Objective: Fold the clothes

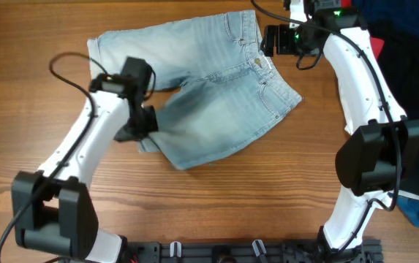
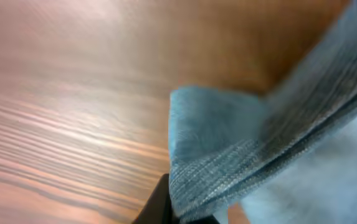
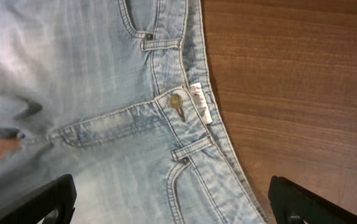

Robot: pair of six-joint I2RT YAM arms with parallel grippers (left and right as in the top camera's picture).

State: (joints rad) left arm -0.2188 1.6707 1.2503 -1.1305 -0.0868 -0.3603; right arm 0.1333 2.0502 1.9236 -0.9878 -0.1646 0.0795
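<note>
**mo_k:** so where's the denim at right now?

**tinker9:** the shorts (image 1: 216, 95) are lying front-up and mostly flat in the middle of the tabletop (image 1: 267, 204), waistband toward the right arm, legs pointing left. The left pincer (image 1: 142, 126) is clenched on the cuff (image 2: 228, 180) of the leg nearer the robot. Its wrist cam shows the hem turned over and lifted off the wood, pinched against a dark finger (image 2: 158, 206).

**mo_k:** and the right one?

**tinker9:** the right pincer (image 3: 171, 202) is released, fingers (image 3: 41, 205) spread wide. It hangs over the fly, with the metal button (image 3: 176, 101) and a little label (image 3: 201, 102) on the waistband in view. It isn't touching the cloth.

**mo_k:** anything else around?

**tinker9:** a heap of other clothes (image 1: 414, 95), black, red and blue, at the right edge beside that arm, apart from the shorts.
</note>
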